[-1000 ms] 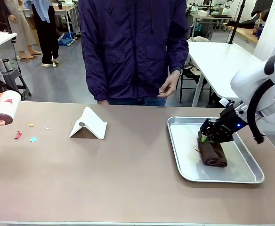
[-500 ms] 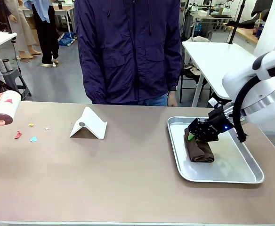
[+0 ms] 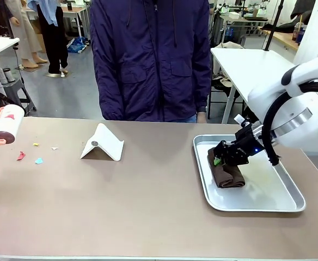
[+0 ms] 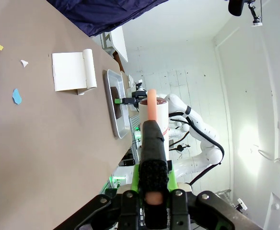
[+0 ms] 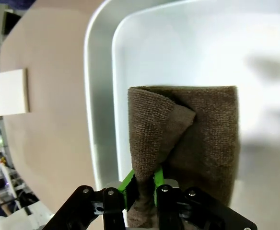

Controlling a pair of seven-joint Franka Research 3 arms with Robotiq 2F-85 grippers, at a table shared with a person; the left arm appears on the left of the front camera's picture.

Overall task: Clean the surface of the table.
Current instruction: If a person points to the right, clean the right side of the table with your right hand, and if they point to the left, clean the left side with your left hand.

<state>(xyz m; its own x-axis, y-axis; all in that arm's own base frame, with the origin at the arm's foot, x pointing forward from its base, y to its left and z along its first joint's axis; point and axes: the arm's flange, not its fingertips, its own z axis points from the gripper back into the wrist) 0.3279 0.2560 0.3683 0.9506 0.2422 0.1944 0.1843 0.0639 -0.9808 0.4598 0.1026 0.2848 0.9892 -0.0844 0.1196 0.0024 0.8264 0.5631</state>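
Logging left to right across the front view.

Finding the lint roller [image 3: 6,124] at the far left, near the left end of the surface [image 3: 148,212]. Reading from the left wrist view: left tool [image 4: 152,194] clamping narrow on the roller's black handle, green pads pressing on both sides.

Spotting paper scraps [image 3: 38,161] in red, blue, yellow and white, lying on the surface just beside the roller and apart from one another.

Noting a white folded card [image 3: 103,142] standing tent-wise left of centre, and a person [image 3: 151,60] in a dark jacket standing at the far side.

Finding a metal tray [image 3: 257,205] resting on the right part of the surface. Seeing the right tool [image 3: 220,161] inside it, pinching a raised fold of the brown towel [image 3: 228,176], jaws nearly together, leaving the rest of the towel lying on the tray floor.

Judging the surface as rigid, flat, matte and fixed, spanning the whole view: offering nothing to grasp, only calling for wiping or rolling under light, even pressure. Expecting the scraps to be light and prone to skittering. Expecting the towel to be soft and limp, drooping from the pinch; rating a grip on a fold as sound.
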